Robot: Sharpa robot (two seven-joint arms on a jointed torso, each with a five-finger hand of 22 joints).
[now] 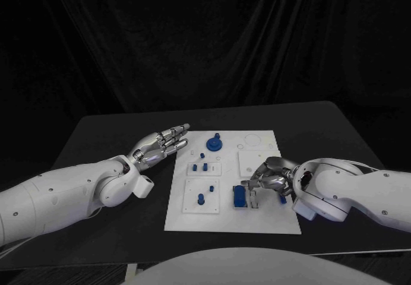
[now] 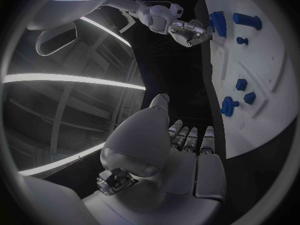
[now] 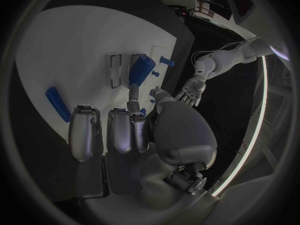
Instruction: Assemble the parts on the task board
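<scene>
Reaching in from the right, the right hand (image 1: 267,179) hovers over the near right part of the task board (image 1: 214,222), its fingers (image 3: 119,130) curled downward with their tips well above the white surface; whether they pinch anything I cannot tell, though in the right wrist view nothing shows between them. Just left of that hand a blue rectangular block (image 1: 240,196) stands in a slot on the board, and the right wrist view shows the same block (image 3: 140,69) beside an open slot. Just right of the hand, at the board's right edge, lies a small blue bar (image 1: 282,199), seen in the right wrist view as a flat blue strip (image 3: 57,104) on bare white. Left of the block a raised white panel holds two small blue pegs (image 1: 204,196). Farther off, a second panel carries more small blue pieces (image 1: 201,167), and beyond it, near the far middle of the board, sits a round blue knob (image 1: 214,143). Beside the board's far left edge, over the black table (image 1: 103,127), the left hand (image 1: 161,146) is stretched out flat and empty, fingers (image 2: 190,137) straight and close together, pointing toward the far right and not touching the board.
</scene>
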